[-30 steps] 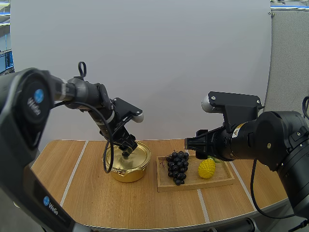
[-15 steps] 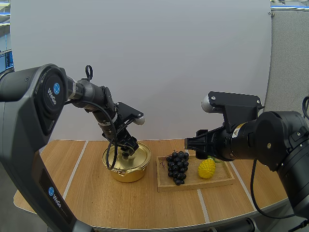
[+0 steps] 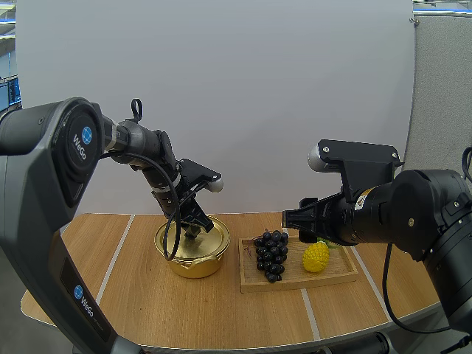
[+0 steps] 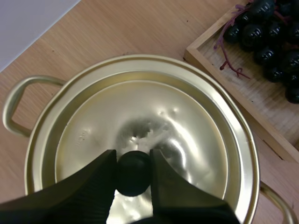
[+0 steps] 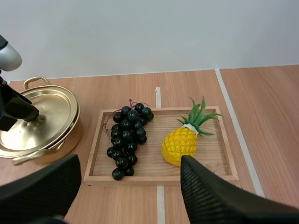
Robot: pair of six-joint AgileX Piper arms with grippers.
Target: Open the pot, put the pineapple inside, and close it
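The left gripper (image 4: pixel 133 158) is clamped on the black knob (image 4: pixel 133 176) of the gold lid (image 4: pixel 140 116), which sits on the pot (image 3: pixel 193 262) at the left of the bench (image 3: pixel 147 310). The pineapple (image 5: pixel 181 144) lies in the wooden tray (image 5: pixel 154 177) beside the grapes (image 5: pixel 126 140), its long axis slanted with the crown pointing away from the pot. The right gripper (image 5: pixel 131 158) hangs above the tray with its fingers spread wide. It is much the nearer arm to the fruit, which lies ahead of and below it.

Left tool (image 3: pixel 194 229) angled down, pinching knob (image 4: pixel 133 173); right tool (image 5: pixel 131 161) raised, spread wide.
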